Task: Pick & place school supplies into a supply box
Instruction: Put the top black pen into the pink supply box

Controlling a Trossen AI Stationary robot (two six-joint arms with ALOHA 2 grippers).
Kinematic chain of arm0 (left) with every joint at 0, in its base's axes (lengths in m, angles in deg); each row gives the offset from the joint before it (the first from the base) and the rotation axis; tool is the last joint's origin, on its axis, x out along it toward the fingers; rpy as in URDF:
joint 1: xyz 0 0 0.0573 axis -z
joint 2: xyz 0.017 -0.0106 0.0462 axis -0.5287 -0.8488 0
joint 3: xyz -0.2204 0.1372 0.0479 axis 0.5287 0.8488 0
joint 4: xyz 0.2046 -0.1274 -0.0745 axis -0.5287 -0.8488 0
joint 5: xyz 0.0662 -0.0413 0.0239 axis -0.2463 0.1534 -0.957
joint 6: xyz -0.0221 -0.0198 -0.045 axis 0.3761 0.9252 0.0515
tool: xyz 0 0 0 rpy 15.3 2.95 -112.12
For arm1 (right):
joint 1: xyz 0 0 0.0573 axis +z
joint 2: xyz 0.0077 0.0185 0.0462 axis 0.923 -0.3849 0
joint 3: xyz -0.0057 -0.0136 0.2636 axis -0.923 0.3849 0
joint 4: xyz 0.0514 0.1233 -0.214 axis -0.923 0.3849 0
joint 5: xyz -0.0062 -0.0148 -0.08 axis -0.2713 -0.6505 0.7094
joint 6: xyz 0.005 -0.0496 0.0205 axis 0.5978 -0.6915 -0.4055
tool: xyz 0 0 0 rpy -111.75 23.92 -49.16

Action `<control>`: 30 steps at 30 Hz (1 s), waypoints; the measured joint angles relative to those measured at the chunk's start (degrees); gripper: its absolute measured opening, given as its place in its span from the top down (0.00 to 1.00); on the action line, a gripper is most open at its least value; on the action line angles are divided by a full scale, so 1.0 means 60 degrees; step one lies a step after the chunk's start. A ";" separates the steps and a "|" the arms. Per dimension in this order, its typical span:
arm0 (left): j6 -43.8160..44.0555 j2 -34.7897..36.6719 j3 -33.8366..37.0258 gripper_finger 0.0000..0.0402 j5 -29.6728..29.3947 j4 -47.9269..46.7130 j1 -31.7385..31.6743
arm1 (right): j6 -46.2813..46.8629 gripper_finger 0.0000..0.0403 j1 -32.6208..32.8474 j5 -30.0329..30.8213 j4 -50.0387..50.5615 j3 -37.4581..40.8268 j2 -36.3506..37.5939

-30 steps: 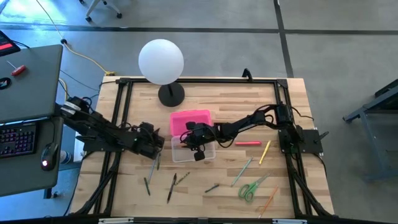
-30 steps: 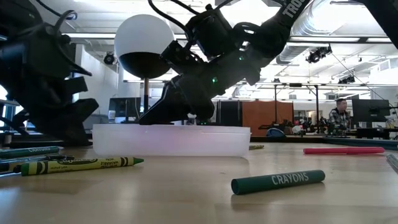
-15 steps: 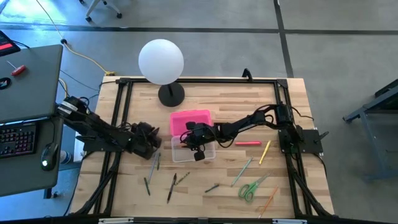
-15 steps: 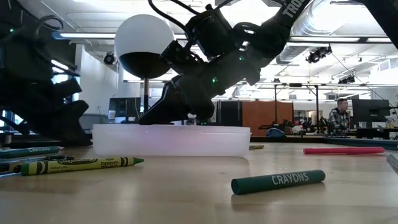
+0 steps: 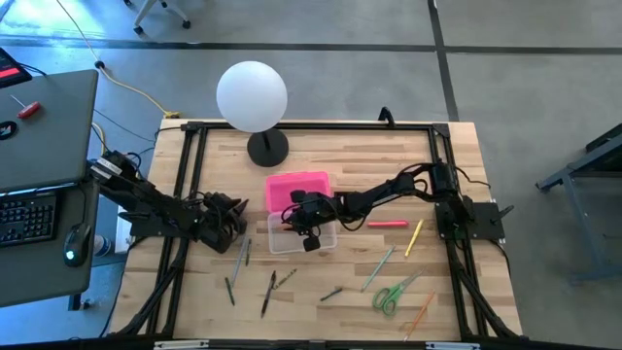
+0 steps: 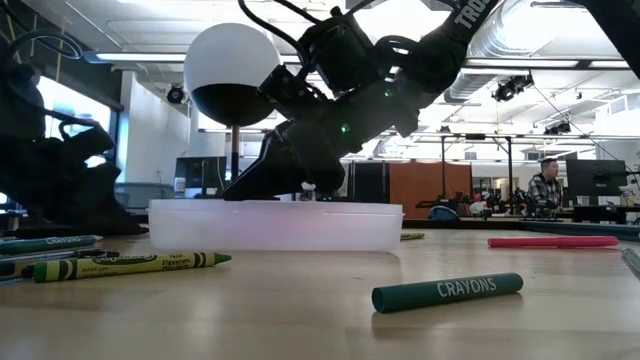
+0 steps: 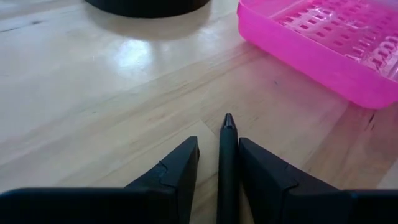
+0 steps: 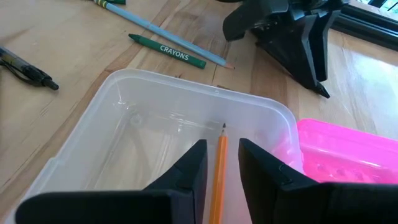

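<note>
The supply box [image 5: 303,236], clear plastic, stands mid-table, with its pink lid [image 5: 296,188] lying beside it on the far side. My right gripper [image 8: 221,149] hangs over the open box [image 8: 161,140], part open around an orange pencil. My left gripper [image 7: 219,146] is to the left of the box [image 5: 228,216], low over the wood, part open around a dark pen. The pink lid [image 7: 323,43] lies ahead of it. Loose pencils, pens and crayons [image 5: 243,255] and the green-handled scissors [image 5: 393,295] lie on the near half of the table. My left gripper has the dark pen [image 7: 227,155] between its two part-open fingers. The pen lies along the fingers and its tip [image 7: 228,118] sticks out ahead of them, on the table. My right gripper has the orange pencil [image 8: 219,168] between its two part-open fingers, slanting down from above. The pencil runs along the fingers, its tip [image 8: 223,128] pointing into the clear box.
A white globe lamp [image 5: 253,95] on a black base [image 5: 267,149] stands at the far side. A pink-red marker [image 5: 387,224] and yellow pencil [image 5: 414,238] lie right of the box. In the low view, crayons [image 6: 447,291] lie near the front. Black rails frame the table.
My left gripper has drawn back toward the table's left edge, away from the box, part open around the dark pen. My right gripper has stayed over the box.
</note>
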 joint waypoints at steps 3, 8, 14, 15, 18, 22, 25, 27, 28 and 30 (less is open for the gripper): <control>-0.0027 -0.0007 0.0000 0.61 -0.0015 0.0007 0.0000 | -0.0010 0.82 0.0001 0.0000 -0.0002 0.0000 0.0000; -0.0171 -0.0164 0.0010 0.68 -0.0152 0.0161 0.0000 | -0.0040 0.82 0.0001 0.0000 -0.0002 0.0000 0.0000; -0.0182 -0.1161 0.0018 0.85 -0.0803 0.1016 0.0025 | -0.0018 0.82 0.0001 -0.0004 -0.0042 0.0000 0.0000; -0.0180 -0.1315 0.0022 0.88 -0.0903 0.1213 0.0022 | -0.0016 0.82 0.0004 -0.0002 -0.0062 0.0000 -0.0002; -0.0299 -0.1435 0.0060 0.89 -0.1051 0.1799 -0.0006 | 0.0000 0.82 0.0090 0.0007 0.0026 0.0000 0.0066; -0.0707 -0.1374 -0.0246 0.89 -0.1212 0.1891 -0.0022 | 0.0011 0.82 0.0280 0.0028 0.0890 0.0000 0.0762; -0.1343 -0.1049 -0.0599 0.89 -0.1036 0.1890 -0.0036 | 0.0007 0.82 0.0387 0.0366 0.2191 -0.0004 0.1619; -0.2175 -0.0772 -0.0997 0.89 -0.0862 0.2031 -0.0015 | -0.0024 0.82 0.0431 0.0750 0.3105 -0.0004 0.2220; -0.2683 -0.0559 -0.1168 0.89 -0.0921 0.2056 -0.0011 | -0.0035 0.82 0.0428 0.0973 0.3447 -0.0004 0.2527; -0.3837 -0.0036 -0.1550 0.89 -0.1090 0.1989 -0.0015 | -0.0039 0.82 0.0393 0.1493 0.4175 -0.0004 0.3105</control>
